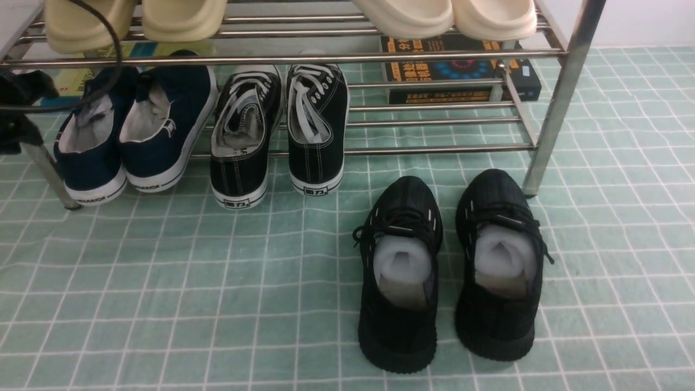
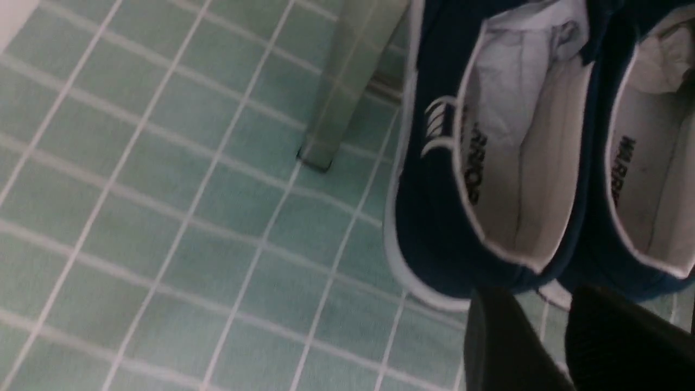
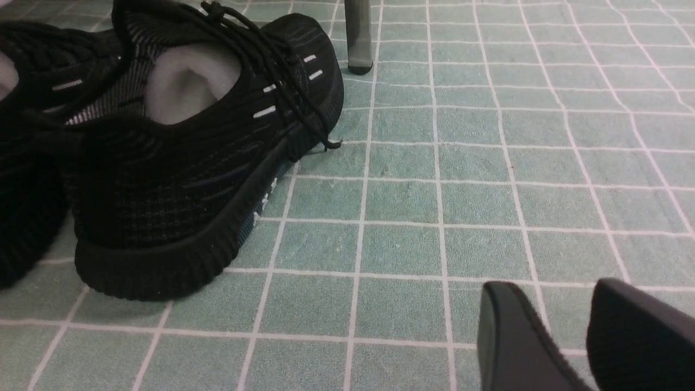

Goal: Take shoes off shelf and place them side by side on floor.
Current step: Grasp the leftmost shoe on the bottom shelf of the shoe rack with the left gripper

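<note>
Navy shoes, white soles, grey lining, sit side by side on the shelf, lower tier, left end. Both left tool and right tool parted, holding nothing.

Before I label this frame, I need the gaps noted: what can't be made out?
- Front view: navy shoes, toes hidden beneath shelf bars and a black cable.
- Left wrist view: left end effector cut off by the edge; contact with the heel unclear.
- Front view: books, titles too small.
</note>
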